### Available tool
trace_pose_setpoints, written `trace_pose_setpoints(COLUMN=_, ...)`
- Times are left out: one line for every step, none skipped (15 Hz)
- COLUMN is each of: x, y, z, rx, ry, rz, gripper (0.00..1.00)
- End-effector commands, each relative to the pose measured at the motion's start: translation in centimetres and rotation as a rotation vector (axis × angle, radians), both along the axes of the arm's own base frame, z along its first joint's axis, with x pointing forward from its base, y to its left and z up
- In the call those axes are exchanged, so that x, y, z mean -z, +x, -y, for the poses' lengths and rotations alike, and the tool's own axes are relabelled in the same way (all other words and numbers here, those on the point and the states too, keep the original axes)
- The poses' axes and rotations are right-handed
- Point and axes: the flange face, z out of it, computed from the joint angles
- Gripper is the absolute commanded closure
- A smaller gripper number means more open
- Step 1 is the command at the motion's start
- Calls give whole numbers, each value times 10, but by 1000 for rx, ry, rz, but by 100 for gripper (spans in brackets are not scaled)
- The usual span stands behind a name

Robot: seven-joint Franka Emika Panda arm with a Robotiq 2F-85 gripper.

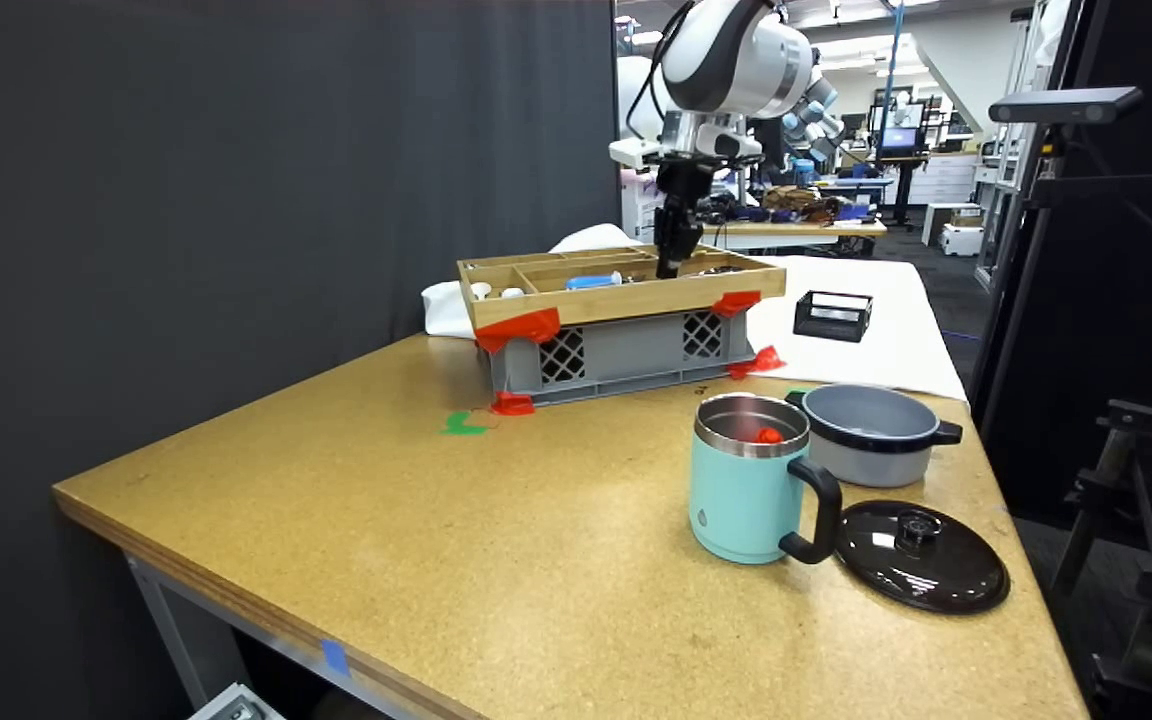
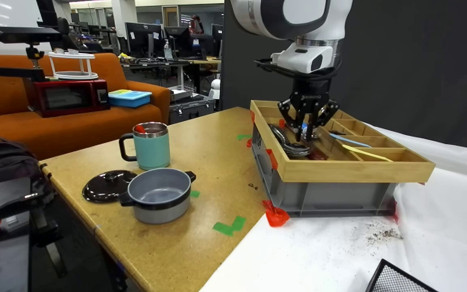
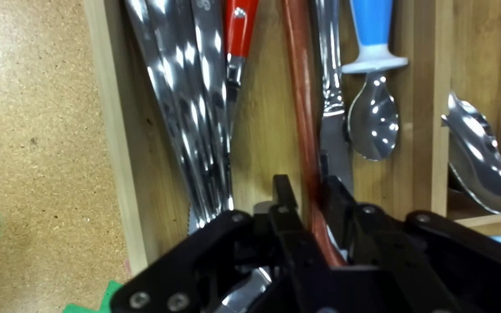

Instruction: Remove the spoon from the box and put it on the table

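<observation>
The spoon (image 3: 247, 293) lies in the box (image 1: 626, 352), as far as we can judge: in the wrist view we see a rounded metallic bowl, partly hidden under the gripper (image 3: 310, 184), though we cannot be sure that this is the very one named. The gripper points down into a long compartment, its two fingers a narrow gap apart, with a reddish-brown rod (image 3: 303, 87) running between them; we cannot tell whether either finger touches it. To one side of the rod we see a red-handled piece (image 3: 240, 28) and a bundle of silver cutlery (image 3: 185, 95); to the other, a knife (image 3: 334, 130) and a blue-handled spoon (image 3: 373, 117). In both exterior views the box stands on the table (image 1: 386, 560), with red tape (image 1: 521, 327) at its corners and a white sheet (image 2: 314, 243) spread by one end. Well apart from it we find a mint-green mug (image 1: 748, 505) with something red (image 1: 768, 436) inside, a grey pot (image 1: 866, 462) near the mug, and a black lid (image 1: 921, 570) lying flat just beside both.
</observation>
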Motion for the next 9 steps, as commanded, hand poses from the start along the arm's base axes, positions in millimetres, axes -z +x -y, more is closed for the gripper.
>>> trace_pose_setpoints(x=3, y=6, z=3, rx=8, ry=-4, rz=-4, gripper=99)
trace_pose_setpoints(x=0, y=6, z=3, rx=9, ry=-7, rz=2, gripper=100)
trace_pose_setpoints(x=-1, y=6, z=3, rx=11, ry=-14, rz=7, gripper=100)
trace_pose_setpoints(x=-1, y=6, z=2, rx=11, ry=-15, rz=6, gripper=100)
trace_pose_setpoints(x=0, y=5, z=2, rx=10, ry=-16, rz=4, gripper=100)
trace_pose_setpoints(x=1, y=5, z=1, rx=8, ry=-16, rz=-2, gripper=100)
trace_pose_setpoints(x=1, y=4, z=0, rx=5, ry=-11, rz=-3, gripper=100)
trace_pose_setpoints(x=0, y=2, z=-1, rx=0, ry=-3, rz=-4, gripper=99)
trace_pose_setpoints(x=-2, y=2, z=-2, rx=0, ry=-7, rz=-2, gripper=73)
